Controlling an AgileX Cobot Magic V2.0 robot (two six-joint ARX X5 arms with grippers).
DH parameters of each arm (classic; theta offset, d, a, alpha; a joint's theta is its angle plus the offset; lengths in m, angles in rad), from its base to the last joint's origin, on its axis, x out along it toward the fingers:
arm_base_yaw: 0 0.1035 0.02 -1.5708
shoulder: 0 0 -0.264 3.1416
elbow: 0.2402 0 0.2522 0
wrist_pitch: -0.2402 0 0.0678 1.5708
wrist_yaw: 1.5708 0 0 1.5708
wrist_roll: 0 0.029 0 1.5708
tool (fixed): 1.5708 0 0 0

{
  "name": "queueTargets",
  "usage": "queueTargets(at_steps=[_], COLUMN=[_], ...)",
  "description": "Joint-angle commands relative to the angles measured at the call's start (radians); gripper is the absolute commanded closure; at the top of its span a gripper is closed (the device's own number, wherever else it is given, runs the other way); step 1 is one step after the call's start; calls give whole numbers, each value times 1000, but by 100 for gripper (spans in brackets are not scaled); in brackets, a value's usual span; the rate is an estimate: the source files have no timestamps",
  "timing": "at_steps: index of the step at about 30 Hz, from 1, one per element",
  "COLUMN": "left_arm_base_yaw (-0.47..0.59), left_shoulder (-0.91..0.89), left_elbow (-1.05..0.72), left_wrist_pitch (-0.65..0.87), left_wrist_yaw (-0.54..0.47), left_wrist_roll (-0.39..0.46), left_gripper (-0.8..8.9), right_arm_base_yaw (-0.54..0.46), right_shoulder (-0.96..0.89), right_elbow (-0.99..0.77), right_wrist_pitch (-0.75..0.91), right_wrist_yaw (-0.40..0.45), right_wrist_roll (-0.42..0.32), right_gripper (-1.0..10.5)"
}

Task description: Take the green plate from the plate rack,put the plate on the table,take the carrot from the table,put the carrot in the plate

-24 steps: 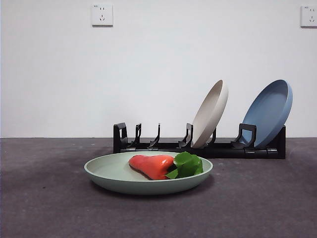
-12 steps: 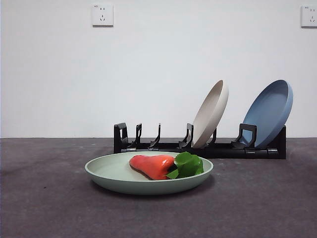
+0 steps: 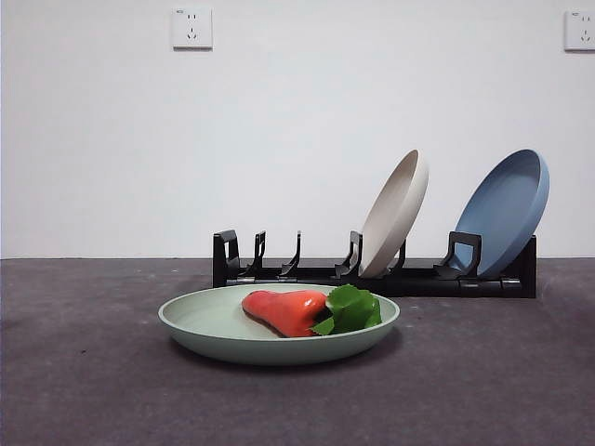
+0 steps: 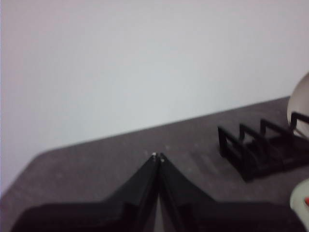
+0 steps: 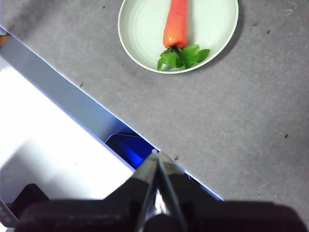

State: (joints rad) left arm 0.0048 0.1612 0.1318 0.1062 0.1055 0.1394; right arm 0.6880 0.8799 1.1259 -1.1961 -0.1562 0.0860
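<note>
The dark grey, matte, slightly mottled table spans the front view below a plain white wall that carries two white wall sockets.

Taking the long, low black plate rack with its upright prongs as the landmark: it stands on the table toward the wall. A cream-beige round plate leans in a slot near the rack's middle, and a blue round plate leans in a slot at the end that lies to the right in the front view. The slots at the other end hold nothing.

The round, shallow, pale mint-green matte plate lies flat on the table just in front of the rack, apart from it.

The short, stubby orange-red toy carrot lies inside this plate, its bright green leaves pointing toward the rack's blue-plate end.

The left gripper hangs above the table off the rack's vacant end, its two black jaws pressed together with nothing between them. The right gripper hangs high over the table well away from the green plate, its jaws likewise closed and holding nothing.
</note>
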Motion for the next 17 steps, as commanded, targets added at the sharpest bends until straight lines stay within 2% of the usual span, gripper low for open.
queueTargets(at_steps=[1,14,17], left_arm_base_yaw=[4,4,4], left_shoulder=[-40,-160,-159], left_elbow=[-61,-101,-109], left_wrist_pitch=[2,-313,-340], left_wrist_yaw=[2,3,6], left_wrist_roll=[-41,-43,-45], left_gripper=[816,817,817], right_arm_base_yaw=[2,2,2], right_shoulder=[-3,-3,-3], right_elbow=[-1,-1,-1], right_wrist_pitch=[5,6,5], right_wrist_yaw=[2,2,2], right_wrist_roll=[3,3,3], right_gripper=[946,946,946])
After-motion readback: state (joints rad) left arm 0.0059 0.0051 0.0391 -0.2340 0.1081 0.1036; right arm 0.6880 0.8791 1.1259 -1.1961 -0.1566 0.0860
